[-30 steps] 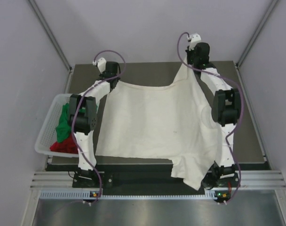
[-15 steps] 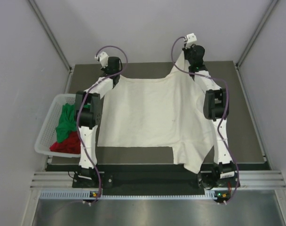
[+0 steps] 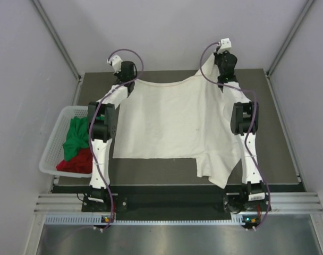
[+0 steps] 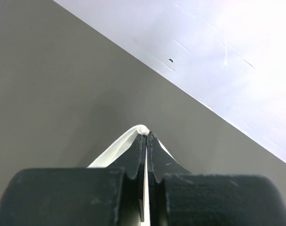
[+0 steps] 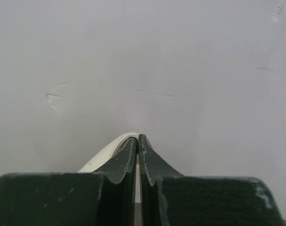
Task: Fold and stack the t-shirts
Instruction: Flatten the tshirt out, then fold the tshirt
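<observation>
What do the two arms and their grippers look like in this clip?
Both arms match: the left arm and right arm have white links between bulky black joint housings, each trailed by a thin purple cable looping off the wrist, where a small white camera block sits. The left gripper and right gripper have matte black fingers tapering to narrow tips.

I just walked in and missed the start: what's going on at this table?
Two robot arms are handling a cream shirt. The left tool and right tool are each pinched shut on one end of its far edge, at the far side of the table. The rest of the shirt lies spread open over the table, with no fold made yet. A green shirt and a red shirt wait in the basket on the left.
</observation>
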`<state>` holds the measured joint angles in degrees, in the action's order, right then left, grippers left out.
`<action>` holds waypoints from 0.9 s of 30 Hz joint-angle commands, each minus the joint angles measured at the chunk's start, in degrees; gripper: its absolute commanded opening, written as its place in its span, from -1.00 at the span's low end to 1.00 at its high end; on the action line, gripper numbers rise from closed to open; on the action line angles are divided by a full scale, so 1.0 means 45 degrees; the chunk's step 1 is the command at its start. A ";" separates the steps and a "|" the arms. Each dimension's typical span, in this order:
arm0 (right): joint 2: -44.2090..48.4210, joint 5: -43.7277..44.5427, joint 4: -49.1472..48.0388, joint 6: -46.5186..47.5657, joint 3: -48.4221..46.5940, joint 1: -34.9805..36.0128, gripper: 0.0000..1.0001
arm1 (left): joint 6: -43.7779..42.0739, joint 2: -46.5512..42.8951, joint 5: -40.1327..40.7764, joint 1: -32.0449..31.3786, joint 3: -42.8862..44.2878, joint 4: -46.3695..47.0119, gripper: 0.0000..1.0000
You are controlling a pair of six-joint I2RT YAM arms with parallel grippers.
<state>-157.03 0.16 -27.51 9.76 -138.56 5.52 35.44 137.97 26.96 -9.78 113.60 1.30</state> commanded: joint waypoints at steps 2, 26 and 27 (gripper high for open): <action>0.0013 0.0003 -0.0861 -0.0235 -0.0849 -0.0289 -1.00 | -0.0122 -0.0542 -0.0307 0.0240 0.0147 0.0922 -1.00; 0.8837 0.1018 0.5796 0.0117 0.8385 -0.0387 -1.00 | -0.2386 -0.3317 -0.5501 0.1294 -0.1612 -0.2651 -1.00; 0.9073 0.1115 0.6032 0.0039 0.8583 -0.0406 -1.00 | -0.2465 -0.3317 -0.5580 0.1314 -0.1612 -0.2730 -1.00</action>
<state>-121.78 3.70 -5.15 11.07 -102.78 4.54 27.03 124.97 7.49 -5.32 107.24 -8.36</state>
